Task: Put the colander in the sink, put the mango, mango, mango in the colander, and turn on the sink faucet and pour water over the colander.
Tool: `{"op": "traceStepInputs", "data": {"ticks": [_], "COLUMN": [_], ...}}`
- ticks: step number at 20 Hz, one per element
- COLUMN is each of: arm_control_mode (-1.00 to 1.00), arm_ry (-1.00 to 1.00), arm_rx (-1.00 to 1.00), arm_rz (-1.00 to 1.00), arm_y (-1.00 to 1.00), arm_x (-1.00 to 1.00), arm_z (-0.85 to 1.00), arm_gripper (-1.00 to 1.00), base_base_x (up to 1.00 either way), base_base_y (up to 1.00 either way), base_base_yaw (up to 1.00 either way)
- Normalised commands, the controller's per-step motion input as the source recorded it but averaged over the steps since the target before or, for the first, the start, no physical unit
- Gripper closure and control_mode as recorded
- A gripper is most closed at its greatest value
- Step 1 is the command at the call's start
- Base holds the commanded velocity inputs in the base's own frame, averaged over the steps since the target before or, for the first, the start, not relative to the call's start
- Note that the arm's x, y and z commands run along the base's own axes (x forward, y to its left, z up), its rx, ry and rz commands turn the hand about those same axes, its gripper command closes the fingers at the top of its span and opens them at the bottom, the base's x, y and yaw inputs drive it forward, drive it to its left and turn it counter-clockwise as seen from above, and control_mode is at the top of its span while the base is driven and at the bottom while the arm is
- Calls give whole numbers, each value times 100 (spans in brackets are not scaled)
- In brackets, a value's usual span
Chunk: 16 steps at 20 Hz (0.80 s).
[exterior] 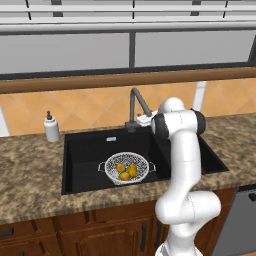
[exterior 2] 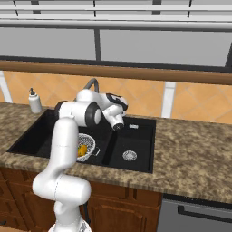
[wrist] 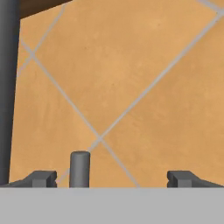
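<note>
the lever (wrist: 80,168), a short grey stub, stands between the fingers (wrist: 41,178) of the hand (wrist: 113,179), which is wide open and holds nothing. the colander (exterior: 127,167) sits in the sink (exterior: 85,150) with the mangos (exterior: 126,171) inside, so the faucet (exterior: 136,105) step seems in hand; no water runs yet. next: nudge the lever sideways. a soap bottle (exterior: 51,127) stands well apart on the desk (exterior: 30,175); the spout's post is close beside the hand.

I am seeing my arm covering part of the colander (exterior 2: 89,146) and most of the mangos (exterior 2: 82,150), the faucet (wrist: 8,87) running off the hand view's edge, its lever (wrist: 80,168) cut off below.
</note>
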Motion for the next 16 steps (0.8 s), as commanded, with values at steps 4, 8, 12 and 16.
{"op": "traceStepInputs", "data": {"ticks": [4, 8, 12, 16], "arm_control_mode": [-100, -100, -100, -100], "arm_ry": [0, 0, 0, 0], "arm_rx": [0, 0, 0, 0], "arm_rz": [0, -2, -3, -3], "arm_y": [6, 3, -1, -12], "arm_x": [13, 19, 29, 21], "arm_z": [-12, -12, -1, -8], "arm_gripper": [100, 100, 100, 100], "base_base_x": [0, 0, 0, 0], "base_base_y": [0, 0, 0, 0], "base_base_yaw": [0, 0, 0, 0]}}
